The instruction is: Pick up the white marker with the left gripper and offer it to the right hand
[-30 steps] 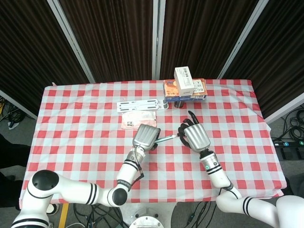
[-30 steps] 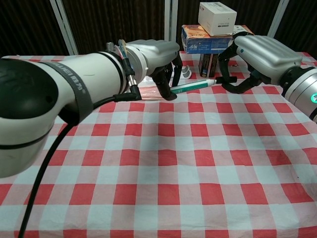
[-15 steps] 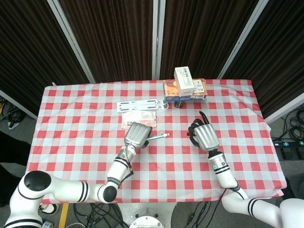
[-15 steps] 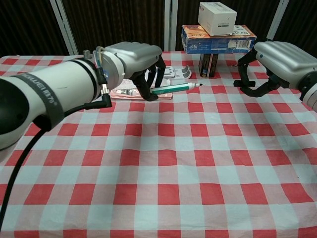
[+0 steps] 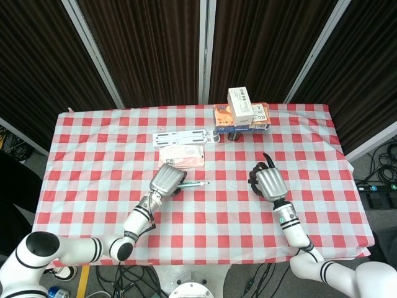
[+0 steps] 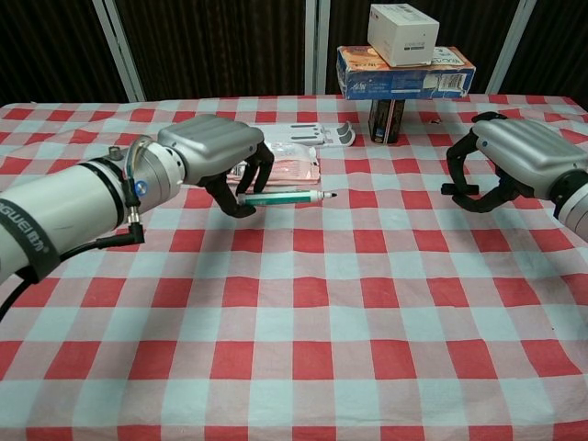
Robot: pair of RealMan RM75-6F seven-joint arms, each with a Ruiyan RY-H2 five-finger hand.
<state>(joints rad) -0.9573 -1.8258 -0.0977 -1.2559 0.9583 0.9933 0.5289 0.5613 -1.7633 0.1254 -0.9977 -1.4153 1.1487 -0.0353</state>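
Left hand (image 6: 225, 161) grips the white marker (image 6: 289, 197) above mid-tabletop, tip toward the right hand (image 6: 501, 156) — curled, holding the black marker cap, well apart. A good handover likely needs the marker level and the receiving fingers opened.

Left hand (image 5: 166, 179) grips white marker (image 5: 192, 184), tip pointing toward right hand (image 5: 268, 180). Right hand holds black marker cap, fingers curled, well apart from marker. Pink packet (image 5: 181, 156) lies just beyond marker on checkered tabletop (image 5: 93, 155); stacked boxes (image 5: 240, 110) farther back.
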